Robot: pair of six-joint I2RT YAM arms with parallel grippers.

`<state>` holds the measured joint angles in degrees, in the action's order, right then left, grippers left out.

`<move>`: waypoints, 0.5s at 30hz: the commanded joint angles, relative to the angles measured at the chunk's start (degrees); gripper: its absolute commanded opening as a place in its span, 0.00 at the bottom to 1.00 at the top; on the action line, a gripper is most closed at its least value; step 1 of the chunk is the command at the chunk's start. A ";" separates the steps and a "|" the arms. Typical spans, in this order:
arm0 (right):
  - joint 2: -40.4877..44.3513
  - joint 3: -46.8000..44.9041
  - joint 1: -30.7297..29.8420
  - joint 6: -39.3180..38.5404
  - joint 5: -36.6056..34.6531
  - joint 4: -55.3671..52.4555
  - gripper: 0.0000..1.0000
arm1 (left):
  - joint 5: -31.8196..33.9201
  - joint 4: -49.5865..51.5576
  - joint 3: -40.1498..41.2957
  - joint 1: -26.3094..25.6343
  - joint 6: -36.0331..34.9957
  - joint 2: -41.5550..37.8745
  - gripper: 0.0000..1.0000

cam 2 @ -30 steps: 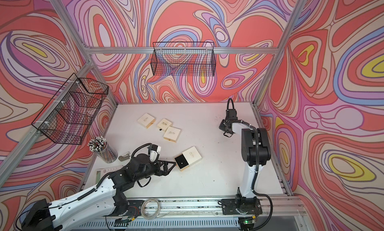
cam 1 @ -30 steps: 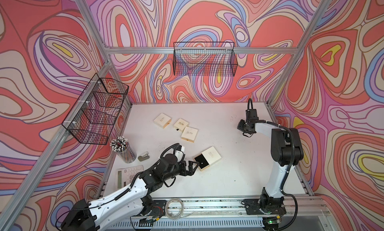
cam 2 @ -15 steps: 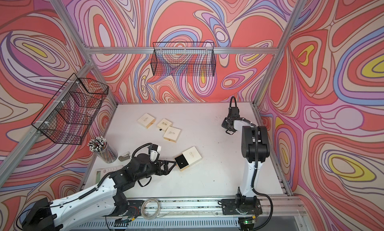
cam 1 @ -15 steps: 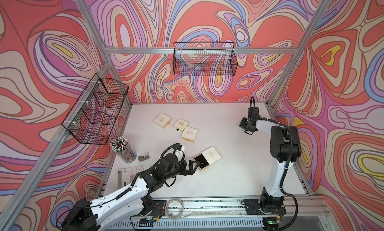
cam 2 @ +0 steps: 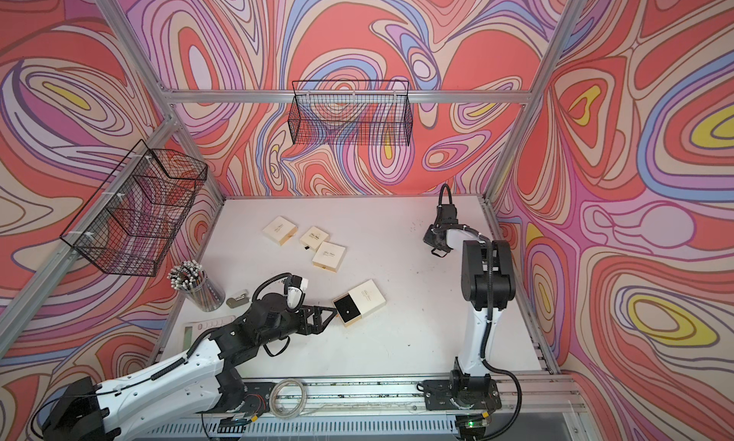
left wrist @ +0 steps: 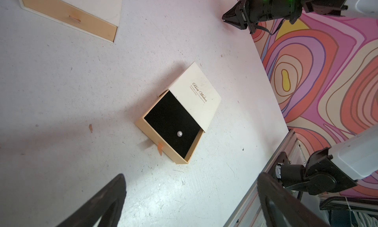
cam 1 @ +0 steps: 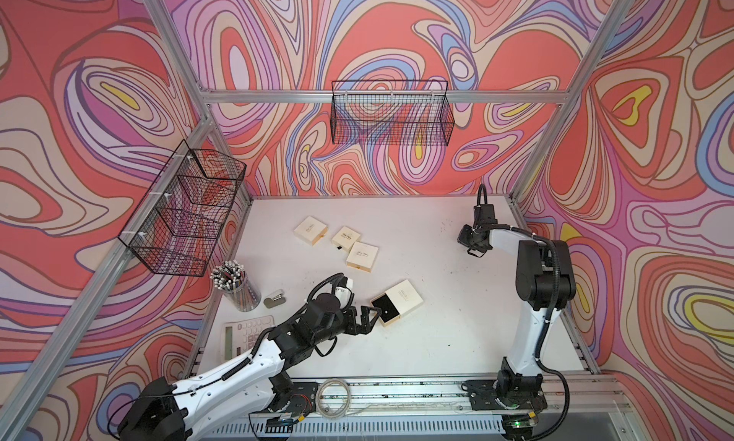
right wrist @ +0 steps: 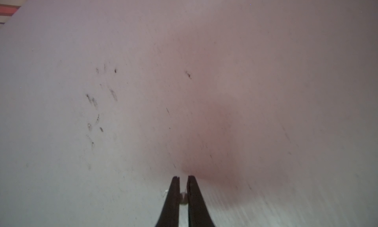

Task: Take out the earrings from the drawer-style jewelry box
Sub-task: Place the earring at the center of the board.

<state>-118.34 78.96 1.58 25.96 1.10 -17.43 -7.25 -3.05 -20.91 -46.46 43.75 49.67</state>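
Well, I count four cream boxes on the table (cam 1: 456, 332). Three closed boxes (cam 1: 362, 254) lie together in the upper centre of both top views. One jewelry box (cam 1: 406, 296) lies lower centre, with its drawer (left wrist: 169, 121) pulled out.

Of earrings I count two. The first earring (left wrist: 179, 133) sits on the black lining of the drawer, near the pulled-out end. The second earring (right wrist: 183, 198) is between the fingers of the right gripper (right wrist: 183, 178). These fingers are almost closed on it, with only a thin slit between the tips.

The left gripper (left wrist: 191, 174) has its fingers spread fully wide and holds nothing. Its tips are just beside the drawer front, not touching it.

The right gripper is at the upper right, near the table's right edge. Between the jewelry box and the right arm the table is bare, with much room.
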 commanded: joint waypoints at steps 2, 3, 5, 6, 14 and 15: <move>-1.60 0.23 0.35 -0.59 0.22 -1.38 0.13 | 1.10 -1.33 0.11 0.24 0.64 0.51 1.00; -1.55 0.14 0.34 -0.60 0.28 -1.46 0.13 | 1.09 -1.35 0.08 0.23 0.64 0.60 1.00; -1.45 0.14 0.33 -0.63 0.43 -1.43 0.15 | 1.10 -1.42 0.12 0.28 0.64 0.69 1.00; -1.43 0.06 0.35 -0.67 0.48 -1.42 0.15 | 1.10 -1.41 0.12 0.24 0.64 0.77 1.00; -1.10 -0.37 0.35 -0.64 1.32 -1.12 0.23 | 1.28 -1.44 0.09 0.24 0.73 0.85 1.00; -0.86 -0.39 0.35 -0.70 1.48 -1.14 0.25 | 1.37 -1.40 0.11 0.26 0.73 0.78 1.00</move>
<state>-118.80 78.96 1.58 25.69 2.02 -17.54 -7.01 -3.29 -20.91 -46.46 43.77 50.39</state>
